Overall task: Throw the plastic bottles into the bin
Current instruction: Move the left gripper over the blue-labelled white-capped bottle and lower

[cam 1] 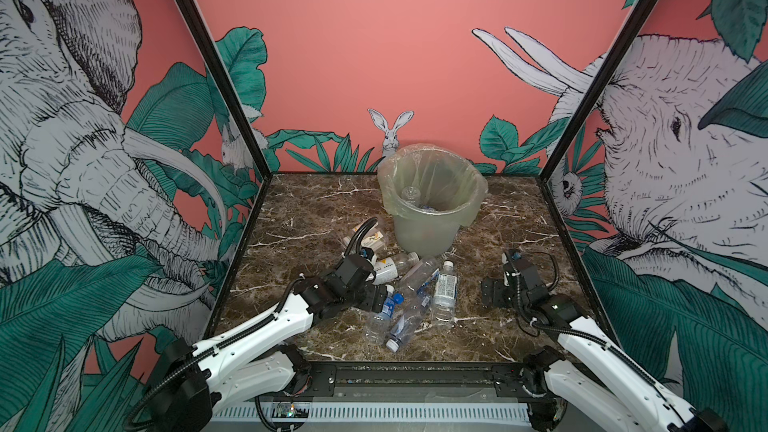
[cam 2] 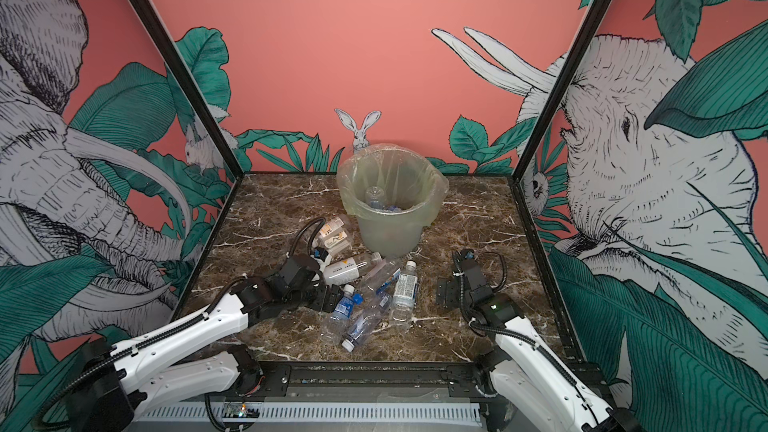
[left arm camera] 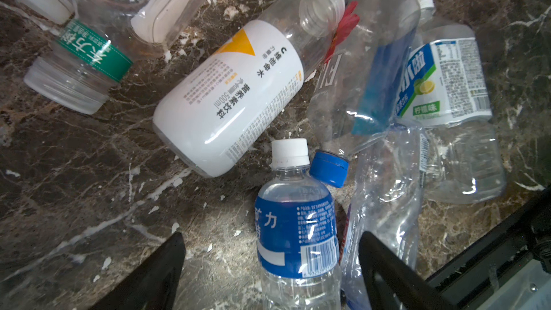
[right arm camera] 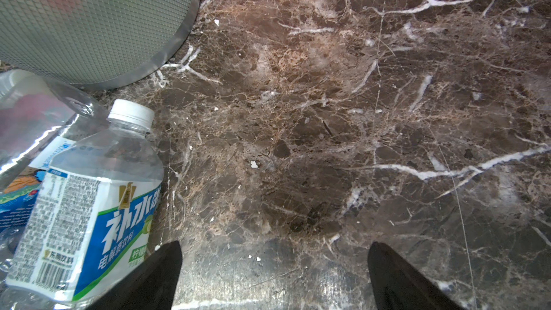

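Bottle with the blue label (left arm camera: pixel 298 219) lying flat between the fingers of the left gripper (left arm camera: pixel 271 237), white cap pointing away from the wrist. Spread wide, straddling the body, pinching nothing yet; no contact visible on either side. Touching its shoulder, a blue cap (left arm camera: pixel 329 168); tight against one flank, a crushed clear bottle (left arm camera: pixel 384 204). Further out, a white bottle with an orange triangle (left arm camera: pixel 229 99), a lemon-label bottle (left arm camera: pixel 447 84), a green-banded bottle (left arm camera: pixel 83 64), all in one heap on the marble table (cam 1: pixel 316 209) just in front of the bin (cam 1: pixel 424 234). Already a few bottles (cam 1: pixel 409 197) down inside it. Right gripper (right arm camera: pixel 274 246) likewise gaping, low over bare marble beside the lemon-label bottle, holding nothing. Looks empty, hence very light; thin-walled, likely to dent and crackle under a squeeze; smooth and round, apt to roll or squirt out. Best taken across the labelled middle, square to the long axis, not at the tapering shoulder or the cap. Worth keeping one finger clear of the crushed neighbour.
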Robot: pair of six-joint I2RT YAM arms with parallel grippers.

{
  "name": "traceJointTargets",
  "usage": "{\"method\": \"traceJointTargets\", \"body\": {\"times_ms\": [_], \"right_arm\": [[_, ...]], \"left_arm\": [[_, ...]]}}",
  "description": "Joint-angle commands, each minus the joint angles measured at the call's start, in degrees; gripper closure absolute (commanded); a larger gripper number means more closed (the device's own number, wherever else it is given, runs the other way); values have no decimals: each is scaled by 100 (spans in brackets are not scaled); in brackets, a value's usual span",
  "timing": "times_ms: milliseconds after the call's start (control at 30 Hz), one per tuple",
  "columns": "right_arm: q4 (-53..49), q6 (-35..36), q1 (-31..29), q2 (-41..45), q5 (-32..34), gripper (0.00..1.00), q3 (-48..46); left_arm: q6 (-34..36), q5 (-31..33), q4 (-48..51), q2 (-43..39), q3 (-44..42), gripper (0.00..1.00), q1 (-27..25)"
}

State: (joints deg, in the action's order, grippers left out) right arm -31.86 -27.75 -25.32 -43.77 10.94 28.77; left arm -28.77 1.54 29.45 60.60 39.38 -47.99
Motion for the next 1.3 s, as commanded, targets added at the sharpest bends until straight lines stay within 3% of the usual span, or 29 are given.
{"method": "traceJointTargets", "body": {"times_ms": [0, 1267], "right_arm": [[116, -65, 28, 113, 120, 1, -81], [171, -73, 23, 202, 66, 1, -136]], "left_arm": [[-216, -149, 553, 186, 295, 8, -83], [-359, -222, 718, 1602, 560, 11, -659]]}}
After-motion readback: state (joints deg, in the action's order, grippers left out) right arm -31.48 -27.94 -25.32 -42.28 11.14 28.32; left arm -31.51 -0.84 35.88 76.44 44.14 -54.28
